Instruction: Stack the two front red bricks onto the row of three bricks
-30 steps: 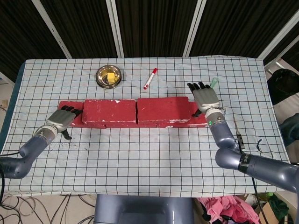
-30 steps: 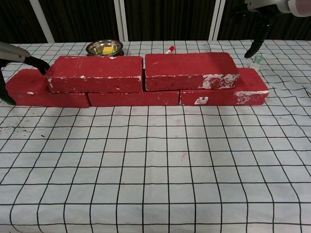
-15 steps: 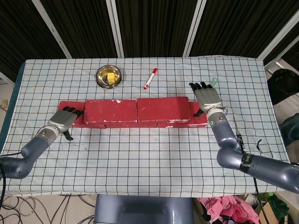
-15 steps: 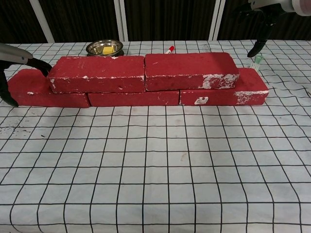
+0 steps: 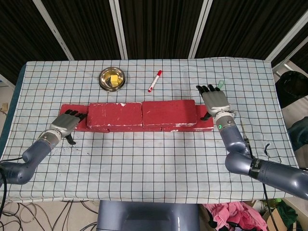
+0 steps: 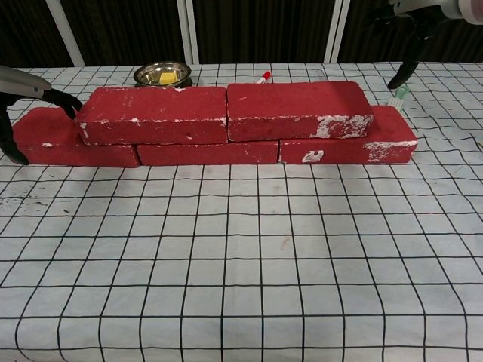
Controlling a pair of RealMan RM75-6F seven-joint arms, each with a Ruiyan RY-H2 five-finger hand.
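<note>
Two red bricks lie end to end on the row of three: the left top brick (image 5: 114, 114) (image 6: 155, 115) and the right top brick (image 5: 168, 112) (image 6: 298, 110). The bottom row (image 5: 72, 109) (image 6: 207, 153) sticks out at both ends. My left hand (image 5: 65, 123) (image 6: 30, 90) is at the row's left end, its dark fingertips (image 6: 66, 101) touching the left top brick's end and its thumb hanging apart. It holds nothing. My right hand (image 5: 215, 101) (image 6: 411, 23) hovers past the right end, fingers spread, holding nothing.
Behind the bricks stand a steel bowl (image 5: 111, 78) (image 6: 162, 74) with something yellow in it and a red marker (image 5: 155, 81) (image 6: 263, 78). A small green item (image 5: 221, 84) (image 6: 398, 94) lies by my right hand. The checkered cloth (image 5: 154, 159) runs to the front table edge.
Both top bricks have slid slightly to the right, with the left hand's fingers following the left brick's end. The right hand has drawn a little to the right.
</note>
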